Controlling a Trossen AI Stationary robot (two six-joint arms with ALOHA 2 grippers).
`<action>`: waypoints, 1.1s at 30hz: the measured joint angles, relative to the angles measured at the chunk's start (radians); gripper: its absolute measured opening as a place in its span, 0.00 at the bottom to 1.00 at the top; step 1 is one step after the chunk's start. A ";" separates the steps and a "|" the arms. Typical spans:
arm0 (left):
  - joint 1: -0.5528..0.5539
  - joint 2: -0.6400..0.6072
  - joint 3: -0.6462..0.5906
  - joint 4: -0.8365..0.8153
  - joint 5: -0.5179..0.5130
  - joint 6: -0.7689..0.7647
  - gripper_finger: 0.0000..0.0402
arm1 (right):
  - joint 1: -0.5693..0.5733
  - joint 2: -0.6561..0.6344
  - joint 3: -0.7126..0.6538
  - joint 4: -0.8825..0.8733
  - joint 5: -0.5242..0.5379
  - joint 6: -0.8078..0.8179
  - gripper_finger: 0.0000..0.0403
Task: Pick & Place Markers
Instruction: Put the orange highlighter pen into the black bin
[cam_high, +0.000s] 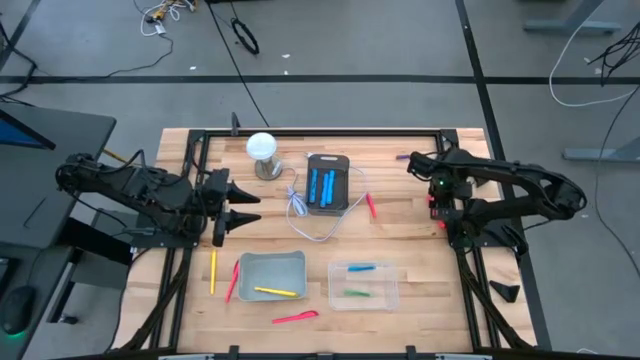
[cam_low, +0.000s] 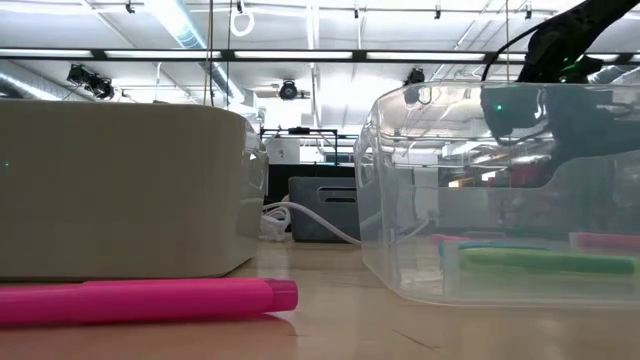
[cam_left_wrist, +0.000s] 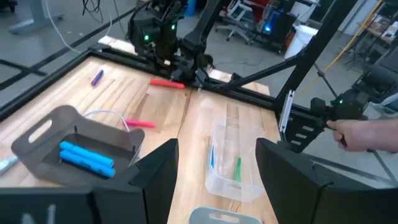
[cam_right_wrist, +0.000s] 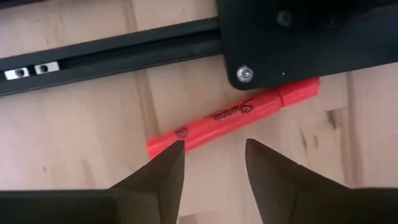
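Observation:
A red marker (cam_right_wrist: 230, 118) lies flat on the wood by the black frame rail at the table's right edge. My right gripper (cam_right_wrist: 213, 152) points down just above it, open, one fingertip near the marker's end and one beside its middle; neither touches it. In the high view that gripper (cam_high: 437, 205) covers most of the marker (cam_high: 441, 222). My left gripper (cam_high: 235, 205) waits open above the table's left side. Blue markers (cam_high: 322, 185) lie in a dark tray. A blue marker (cam_high: 360, 268) and a green marker (cam_high: 355, 293) lie in a clear box (cam_high: 392, 300).
A grey bin (cam_high: 300, 262) holds a yellow marker (cam_high: 275, 291). Loose markers lie around: pink (cam_high: 371, 205), purple (cam_high: 402, 157), yellow (cam_high: 213, 270), pink (cam_high: 232, 282), pink (cam_high: 295, 318). A white cable (cam_high: 300, 210) and a small lamp (cam_high: 262, 150) stand near the tray. A person's hand (cam_left_wrist: 360, 134) shows beyond the table.

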 joint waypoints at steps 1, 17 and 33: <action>0.000 0.000 0.000 -0.011 0.001 -0.010 0.55 | -0.004 0.006 0.000 0.007 0.001 0.000 0.43; 0.000 -0.026 -0.001 -0.086 0.019 -0.012 0.55 | 0.008 0.153 0.002 0.103 -0.006 -0.004 0.43; 0.000 -0.034 -0.001 -0.122 0.053 -0.030 0.55 | 0.045 0.192 -0.001 0.210 -0.015 0.000 0.43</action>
